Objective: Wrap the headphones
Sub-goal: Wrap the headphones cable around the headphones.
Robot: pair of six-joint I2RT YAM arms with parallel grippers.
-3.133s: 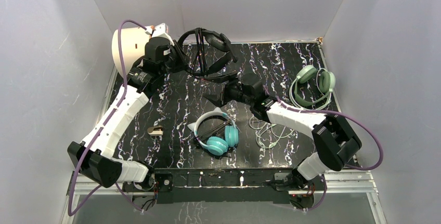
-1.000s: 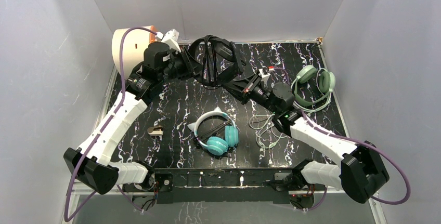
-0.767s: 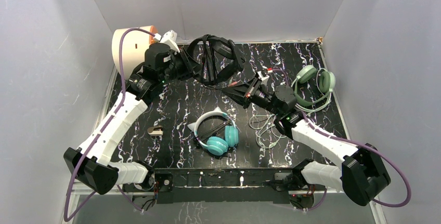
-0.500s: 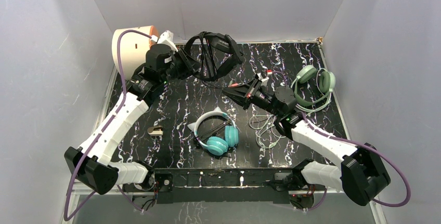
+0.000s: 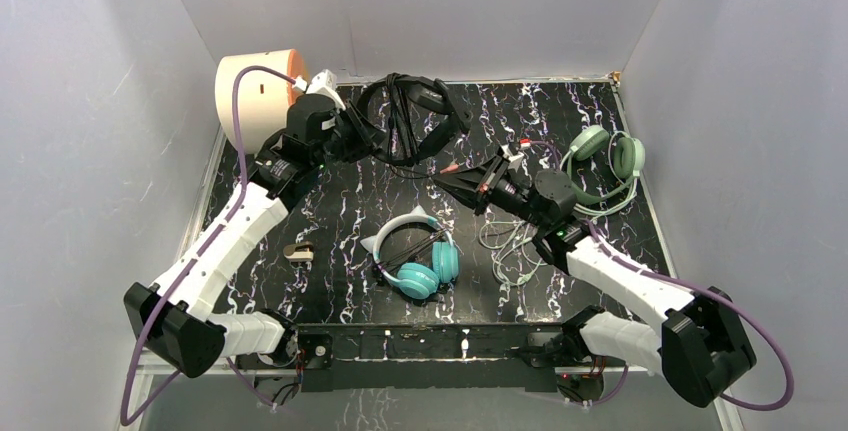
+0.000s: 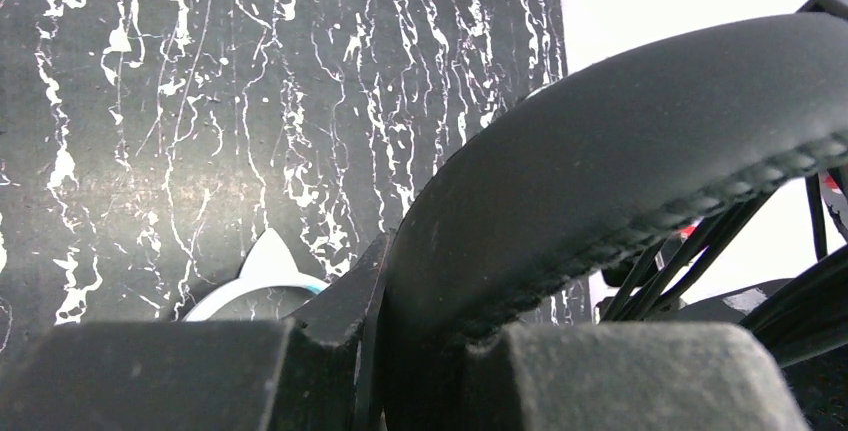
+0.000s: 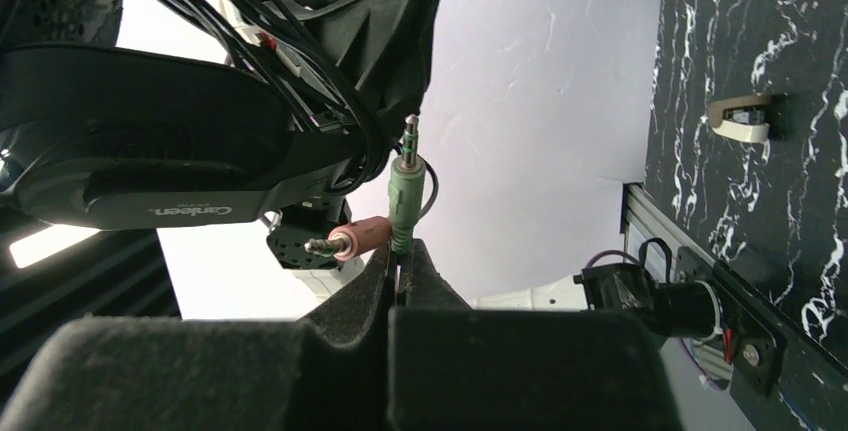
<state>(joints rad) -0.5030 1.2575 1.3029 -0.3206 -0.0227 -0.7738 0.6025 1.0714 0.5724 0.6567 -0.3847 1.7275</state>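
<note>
Noted black headphones (image 5: 410, 116) held clear of the desk (image 5: 330, 211), up over its far-left part. Found left fingers (image 5: 358, 138) almost fully closed, clamped on the padded headband (image 6: 620, 151). Confirmed in left wrist view: band wedged between the two pads, arching up to the right. Saw several turns of black cord (image 5: 398, 126) wound across the band and ear cups.

Found right fingers (image 5: 452, 180) closed tight, just right of and below the black headphones, tips aimed toward them. Logged in right wrist view a green plug (image 7: 405, 186) pinched between the tips and standing upright out of them. Saw a pink plug (image 7: 345, 243) just beside it, pointing left. Cannot tell whether pink one also gripped.

Located teal headphones (image 5: 418, 256) with white cat-ear band flat on the desk, near the front middle, dark cord lying across the band. Located green headphones (image 5: 603, 161) on the desk at far right, just beyond the right wrist. Noted light cable (image 5: 512, 251) spread in loose loops on the desk, between the teal set and the right arm.

Also logged a round cream tub (image 5: 255, 91) with orange rim, on its side at the far-left corner, behind the left arm. Logged a small tan piece (image 5: 298, 250) alone on the desk, left of the teal set.
</note>
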